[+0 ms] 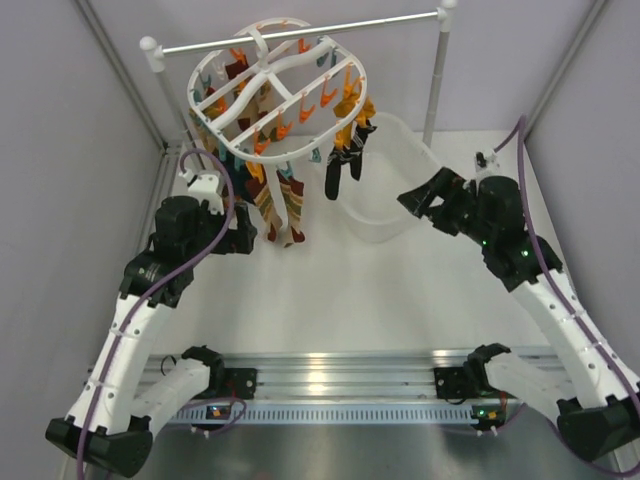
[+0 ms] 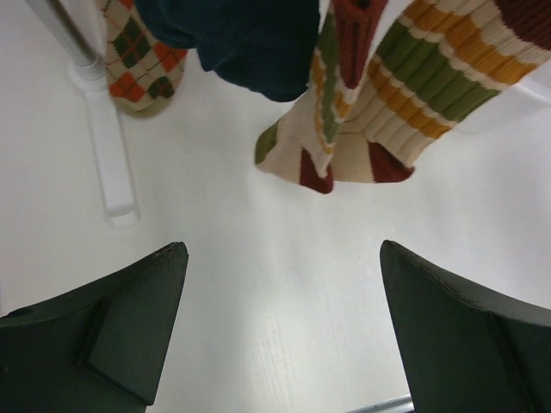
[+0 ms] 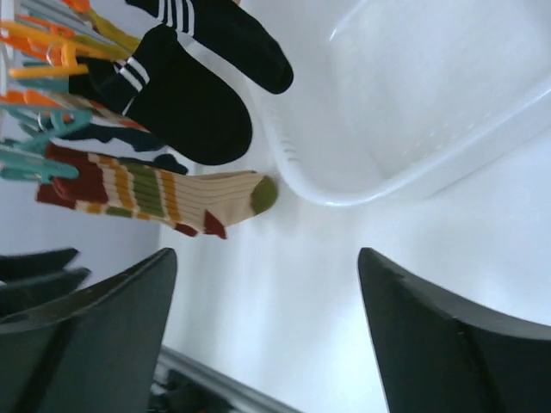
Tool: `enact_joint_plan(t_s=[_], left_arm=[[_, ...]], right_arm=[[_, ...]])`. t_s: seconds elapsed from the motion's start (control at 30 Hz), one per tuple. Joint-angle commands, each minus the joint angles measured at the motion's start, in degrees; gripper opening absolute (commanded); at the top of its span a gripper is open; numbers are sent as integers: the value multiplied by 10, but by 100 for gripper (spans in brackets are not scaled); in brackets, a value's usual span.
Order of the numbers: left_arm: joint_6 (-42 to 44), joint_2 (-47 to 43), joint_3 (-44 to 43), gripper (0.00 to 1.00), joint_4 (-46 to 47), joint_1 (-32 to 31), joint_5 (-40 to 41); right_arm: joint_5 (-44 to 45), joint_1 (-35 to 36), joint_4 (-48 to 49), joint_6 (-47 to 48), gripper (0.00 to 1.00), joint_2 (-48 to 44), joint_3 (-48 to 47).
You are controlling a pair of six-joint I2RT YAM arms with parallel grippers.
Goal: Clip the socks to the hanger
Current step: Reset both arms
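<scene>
The white oval hanger [image 1: 270,88] hangs from the rail with several socks clipped under it. Striped tan socks [image 1: 285,205] hang lowest, and black socks [image 1: 345,160] hang at its right side. My left gripper [image 1: 248,238] is open and empty, low beside the striped socks. In the left wrist view the gripper [image 2: 282,258] faces the striped socks [image 2: 405,86], a navy sock [image 2: 250,43] and an argyle sock [image 2: 138,60] above bare table. My right gripper [image 1: 420,205] is open and empty by the tub. In its own wrist view the gripper [image 3: 267,258] sees black socks [image 3: 189,103] and a striped sock [image 3: 164,194].
A white plastic tub [image 1: 390,190] stands right of the hanger, also in the right wrist view [image 3: 413,95]. The silver rail [image 1: 300,35] rests on white posts; one post's foot [image 2: 108,155] shows in the left wrist view. Orange clips [image 3: 43,52] and teal clips [image 3: 26,159] dangle.
</scene>
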State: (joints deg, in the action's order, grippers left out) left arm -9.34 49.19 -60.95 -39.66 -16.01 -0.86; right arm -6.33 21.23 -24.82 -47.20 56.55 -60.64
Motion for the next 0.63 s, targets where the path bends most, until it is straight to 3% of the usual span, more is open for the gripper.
enact_joint_plan(t_s=[0.0, 0.1, 0.27, 0.6], left_arm=[[45, 16, -36, 98, -58, 2, 67], [54, 13, -28, 98, -62, 2, 83], [60, -26, 8, 98, -40, 2, 84], [78, -130, 46, 98, -17, 2, 132]], right_arm=[[35, -16, 9, 211, 89, -57, 27], [39, -27, -20, 295, 100, -113, 45], [39, -30, -78, 386, 100, -198, 73], [45, -66, -81, 403, 100, -288, 93]])
